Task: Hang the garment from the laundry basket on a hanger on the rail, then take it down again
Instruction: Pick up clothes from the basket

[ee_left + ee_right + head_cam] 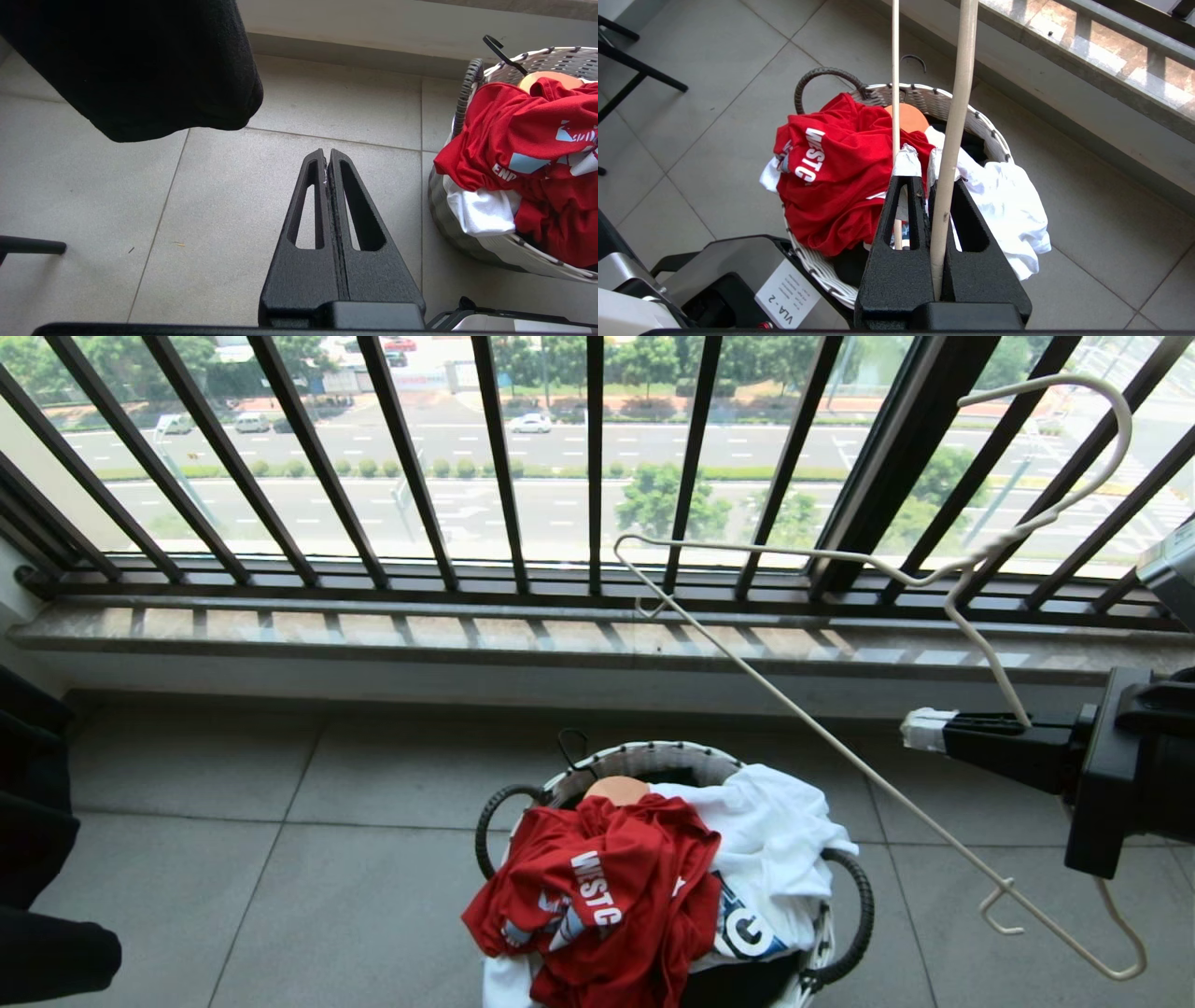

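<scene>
Garment (607, 896) heaped in laundry basket (644, 761), print upward. Hanger (840, 747) pinched in right gripper (924, 730), its long bar slanting from railing (597, 467) down toward floor, hook high. Left gripper (327, 161) pressed together, empty, beside basket.

Right gripper (926, 729) holding hanger (822, 733) crossing above laundry basket (653, 763), black railing (597, 476) blocking beyond, floor tiles (280, 859) lying open leftward.
</scene>
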You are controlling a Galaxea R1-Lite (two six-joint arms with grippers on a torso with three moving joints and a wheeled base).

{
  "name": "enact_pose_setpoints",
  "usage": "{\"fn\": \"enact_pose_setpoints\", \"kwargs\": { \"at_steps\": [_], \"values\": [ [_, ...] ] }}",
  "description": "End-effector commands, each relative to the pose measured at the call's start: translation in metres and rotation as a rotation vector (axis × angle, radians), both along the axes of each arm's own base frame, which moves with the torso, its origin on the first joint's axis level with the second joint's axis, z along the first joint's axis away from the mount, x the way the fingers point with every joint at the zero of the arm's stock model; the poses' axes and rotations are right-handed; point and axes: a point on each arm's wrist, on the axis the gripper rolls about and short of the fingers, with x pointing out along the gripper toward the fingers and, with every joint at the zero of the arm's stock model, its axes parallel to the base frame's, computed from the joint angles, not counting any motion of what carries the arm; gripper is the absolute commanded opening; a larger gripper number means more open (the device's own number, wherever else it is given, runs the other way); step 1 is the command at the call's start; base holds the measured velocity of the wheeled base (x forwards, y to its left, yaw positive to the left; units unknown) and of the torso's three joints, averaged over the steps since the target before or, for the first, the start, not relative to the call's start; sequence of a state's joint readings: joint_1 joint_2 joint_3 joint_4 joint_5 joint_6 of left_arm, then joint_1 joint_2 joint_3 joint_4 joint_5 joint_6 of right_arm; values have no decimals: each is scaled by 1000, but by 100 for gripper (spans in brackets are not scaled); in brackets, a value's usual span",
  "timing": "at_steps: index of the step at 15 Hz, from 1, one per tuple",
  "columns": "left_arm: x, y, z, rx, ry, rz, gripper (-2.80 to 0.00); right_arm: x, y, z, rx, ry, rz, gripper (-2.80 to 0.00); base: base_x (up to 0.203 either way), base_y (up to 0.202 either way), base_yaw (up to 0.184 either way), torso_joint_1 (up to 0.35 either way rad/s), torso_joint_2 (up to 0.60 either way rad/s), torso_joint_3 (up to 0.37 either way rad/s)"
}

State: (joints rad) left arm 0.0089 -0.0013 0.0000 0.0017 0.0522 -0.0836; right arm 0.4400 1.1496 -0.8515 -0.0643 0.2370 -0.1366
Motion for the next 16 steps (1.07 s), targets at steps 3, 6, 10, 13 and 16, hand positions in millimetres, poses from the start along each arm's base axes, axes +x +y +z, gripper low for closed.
{"fn": "enact_pose_setpoints", "kwargs": {
  "at_steps": [3,6,10,13,16],
  "values": [
    [0,0,0,1,3,2,-280,0,-1,2,1,-6,-7,-280,0,0,0,0,0,0],
    [-6,0,20,-5,-58,-4,-280,2,-7,7,10,-24,-48,-280,0,0,0,0,0,0],
    [11,-2,73,-9,56,-79,-280,-1,-8,8,11,-32,-41,-280,0,0,0,0,0,0],
    [52,-5,114,-29,196,-223,-280,-1,-8,7,10,-29,-40,-280,0,0,0,0,0,0],
    [108,-13,143,-50,326,-408,-280,-1,-8,5,5,-23,-33,-280,0,0,0,0,0,0]
  ]
}}
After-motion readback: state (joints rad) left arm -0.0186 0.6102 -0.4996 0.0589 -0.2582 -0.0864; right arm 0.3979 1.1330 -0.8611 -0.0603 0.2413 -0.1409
